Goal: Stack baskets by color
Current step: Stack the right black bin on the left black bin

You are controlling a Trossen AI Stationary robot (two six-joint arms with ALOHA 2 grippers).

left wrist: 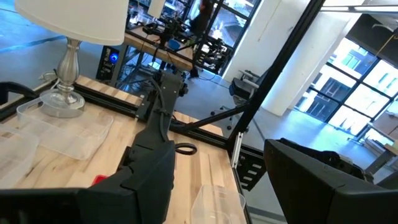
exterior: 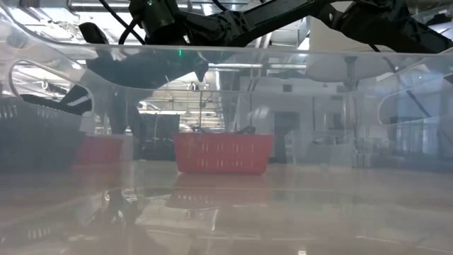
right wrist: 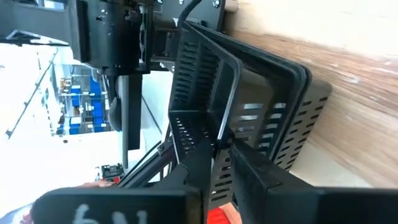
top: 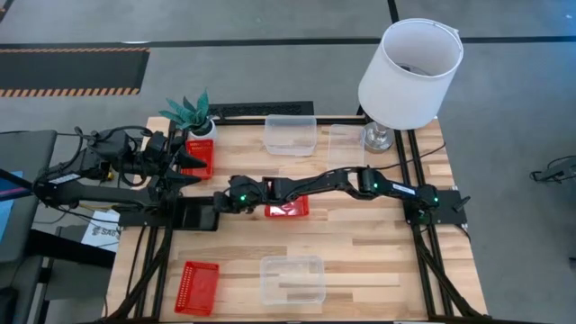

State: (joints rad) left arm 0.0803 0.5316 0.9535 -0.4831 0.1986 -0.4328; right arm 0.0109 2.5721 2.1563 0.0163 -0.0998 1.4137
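Observation:
Two black baskets [top: 191, 216] sit nested at the table's left middle. The upper one [right wrist: 205, 81] is tilted inside the lower one [right wrist: 286, 106]. My right gripper [top: 216, 202] reaches across the table to them and is part open around the upper one's wall. Under its arm a red basket [top: 286, 209] rests on the table. Another red basket [top: 200, 155] sits far left by the plant, a third [top: 196, 286] near left. Clear baskets lie at the far edge [top: 290, 135] [top: 346, 142] and the near edge [top: 291, 279]. My left gripper [top: 196, 169] hovers open at the left, holding nothing. My right gripper straddles the upper black basket's mesh wall [right wrist: 217, 163] just below its rim, one finger inside the basket and one outside. The fingers come from the table's right, slanting down. The basket is tilted, its lower part inside the other black basket.
A white lamp [top: 409, 72] stands at the far right corner and a small potted plant [top: 193, 112] at the far left. Bare wood lies right of the middle red basket and between the near baskets and the arm.

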